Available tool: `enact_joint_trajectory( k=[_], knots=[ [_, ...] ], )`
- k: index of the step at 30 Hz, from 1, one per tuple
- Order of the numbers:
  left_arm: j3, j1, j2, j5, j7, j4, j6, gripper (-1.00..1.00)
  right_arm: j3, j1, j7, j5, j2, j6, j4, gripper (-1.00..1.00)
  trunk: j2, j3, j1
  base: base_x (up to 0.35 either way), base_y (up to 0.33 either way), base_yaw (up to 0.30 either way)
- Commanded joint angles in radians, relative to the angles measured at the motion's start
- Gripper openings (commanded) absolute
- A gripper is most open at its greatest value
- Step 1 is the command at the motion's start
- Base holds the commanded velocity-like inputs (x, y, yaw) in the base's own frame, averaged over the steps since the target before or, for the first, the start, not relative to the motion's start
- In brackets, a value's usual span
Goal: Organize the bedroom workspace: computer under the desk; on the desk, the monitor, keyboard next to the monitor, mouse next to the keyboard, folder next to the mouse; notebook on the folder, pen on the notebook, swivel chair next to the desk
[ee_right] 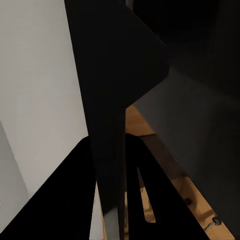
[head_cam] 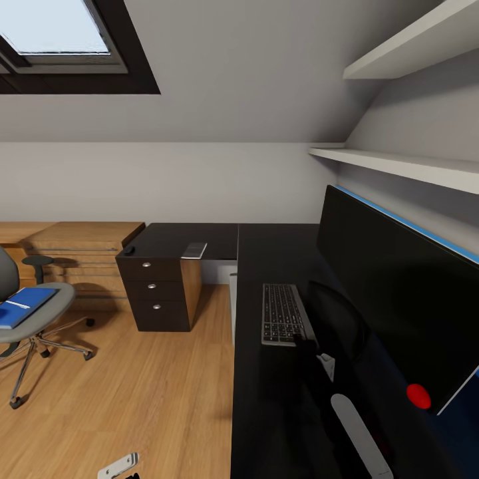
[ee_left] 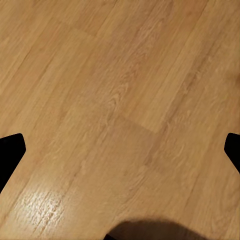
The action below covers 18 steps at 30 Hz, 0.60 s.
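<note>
Step in hand: keyboard [head_cam: 399, 299] gripped edgewise by right claw [ee_right: 115, 190]; left claw [ee_left: 120, 155] wide; next, setting flat beside monitor on surface [head_cam: 266, 399].

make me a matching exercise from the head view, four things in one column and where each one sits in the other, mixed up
Things:
1. folder
2. keyboard
3. notebook
4. mouse

Places:
A. over the desk, just in front of the monitor
B. at the far wing's left corner, above the drawers
C. on the seat of the swivel chair
D. on the far wing of the desk, at its front edge beside the drawer unit

Pairs: 1-C, 2-A, 3-D, 4-B
</note>
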Motion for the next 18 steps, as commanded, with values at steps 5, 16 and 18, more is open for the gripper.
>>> enact_joint_trajectory(
  k=[5, 16, 18],
  knots=[
    [0.001, 0.0, -0.001, 0.01, 0.002, -0.002, 0.004, 1.0, 0.0, 0.0, -0.002, -0.092, -0.002, -0.005, 0.005, -1.0, -0.001, -0.001, 0.0, 0.0, 0.0, 0.0],
    [0.001, 0.0, -0.001, 0.01, 0.002, -0.002, 0.004, 1.0, 0.001, 0.0, -0.002, -0.12, -0.003, -0.005, 0.005, -1.0, -0.001, -0.001, 0.0, 0.0, 0.0, 0.0],
    [0.001, 0.0, -0.001, 0.01, 0.002, -0.002, 0.004, 1.0, 0.002, 0.0, -0.001, -0.12, -0.003, -0.005, 0.005, -1.0, -0.001, -0.001, 0.0, 0.0, 0.0, 0.0]
  ],
)
